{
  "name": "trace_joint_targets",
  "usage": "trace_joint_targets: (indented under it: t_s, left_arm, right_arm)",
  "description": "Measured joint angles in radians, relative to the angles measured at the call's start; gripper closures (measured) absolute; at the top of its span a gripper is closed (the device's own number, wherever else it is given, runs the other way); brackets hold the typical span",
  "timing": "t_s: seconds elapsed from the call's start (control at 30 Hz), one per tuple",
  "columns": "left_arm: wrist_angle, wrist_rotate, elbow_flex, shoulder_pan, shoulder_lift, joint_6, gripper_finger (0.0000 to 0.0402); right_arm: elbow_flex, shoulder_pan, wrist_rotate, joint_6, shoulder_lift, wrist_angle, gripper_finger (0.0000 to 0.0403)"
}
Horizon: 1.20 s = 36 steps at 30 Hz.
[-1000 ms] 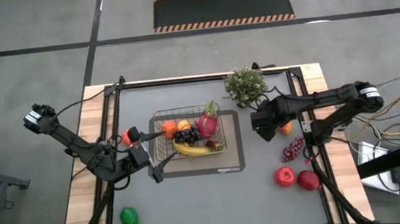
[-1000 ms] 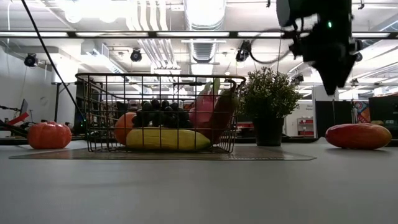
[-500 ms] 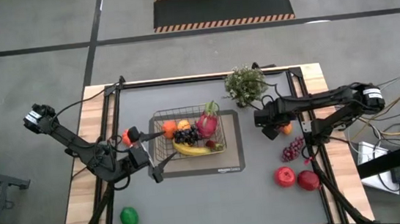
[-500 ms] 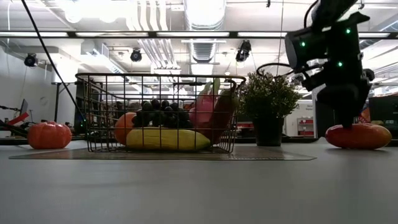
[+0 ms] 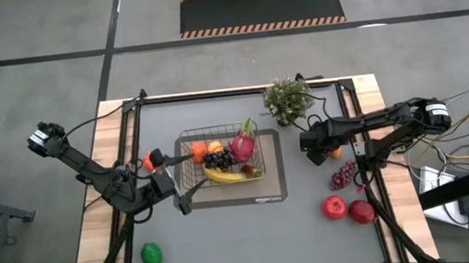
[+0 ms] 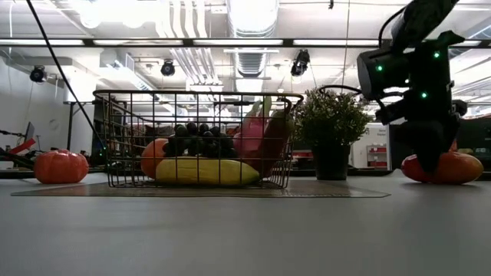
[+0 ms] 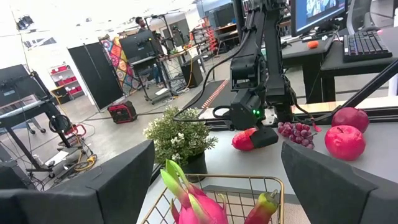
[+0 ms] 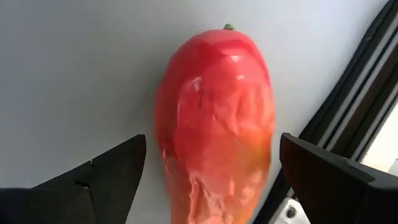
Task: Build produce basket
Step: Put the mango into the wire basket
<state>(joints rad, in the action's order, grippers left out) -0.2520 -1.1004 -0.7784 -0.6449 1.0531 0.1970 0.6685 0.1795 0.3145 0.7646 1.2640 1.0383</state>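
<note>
1. While the right gripper [image 8: 208, 180] hangs low over the mango [image 8: 214, 118], its jaws are spread, one finger either side — nothing grasped.
2. Mango lies on the table [image 5: 227, 236] by the right rail, near the potted plant [image 5: 287, 99].
3. Basket [image 5: 188, 172] on the mat [image 5: 275, 179] holds banana [image 5: 226, 176], dragon fruit [image 5: 243, 144], grapes [image 5: 216, 159].
4. Left gripper [image 5: 180, 188] waits beside the basket — jaws spread, empty.

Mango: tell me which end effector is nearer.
Right. The right end effector straddles the mango, open. The left end effector waits beyond the basket.
</note>
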Motion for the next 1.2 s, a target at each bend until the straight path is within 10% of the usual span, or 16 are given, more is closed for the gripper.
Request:
trace_joint_targets:
  t_s: [0.5,1.2]
  left_arm:
    - [0.000,0.000,0.000,0.000,0.000,0.000,0.0070]
    - [-0.002,0.000,0.000,0.000,0.011,-0.008,0.0070]
  right_arm:
    - [-0.021,0.000,-0.027,0.048,0.000,-0.024,0.0188]
    - [0.124,-0.186,-0.221,0.068,-0.174,-0.034,0.0188]
